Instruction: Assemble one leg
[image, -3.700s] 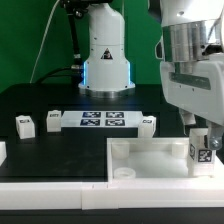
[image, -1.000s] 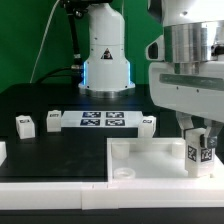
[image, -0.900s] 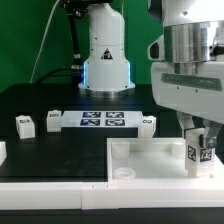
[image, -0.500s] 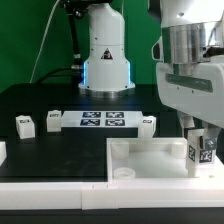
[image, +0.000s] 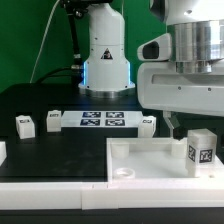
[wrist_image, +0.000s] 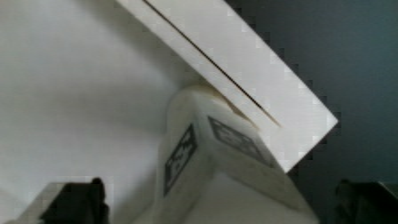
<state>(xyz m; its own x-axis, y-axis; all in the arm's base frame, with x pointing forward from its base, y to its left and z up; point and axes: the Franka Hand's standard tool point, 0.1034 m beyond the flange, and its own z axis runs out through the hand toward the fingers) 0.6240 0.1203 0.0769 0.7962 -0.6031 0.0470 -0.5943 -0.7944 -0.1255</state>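
The gripper (image: 186, 118) hangs above the white tray-like part (image: 150, 160) at the exterior view's right, its wide white body filling the upper right of that view. The leg (image: 203, 149) stands upright directly below the gripper, in the tray part's near corner at the exterior view's right, with its black-and-white tag facing the camera. A clear gap separates the top of the leg from the underside of the gripper body, and only one dark fingertip (image: 176, 121) shows in the exterior view, just beside and above the leg. In the wrist view the two dark fingertips (wrist_image: 75, 199) sit wide apart at opposite sides, with the leg (wrist_image: 222, 155) between them and touching neither; the jaws are released and grasp nothing. The leg rests against the raised wall of the tray part (wrist_image: 249, 70). On the black table (image: 60, 100), well away from the gripper toward the exterior view's left, lie the marker board (image: 103, 121), two loose white blocks (image: 25, 124) and (image: 53, 119), and a third block (image: 146, 121) at the board's nearer end.
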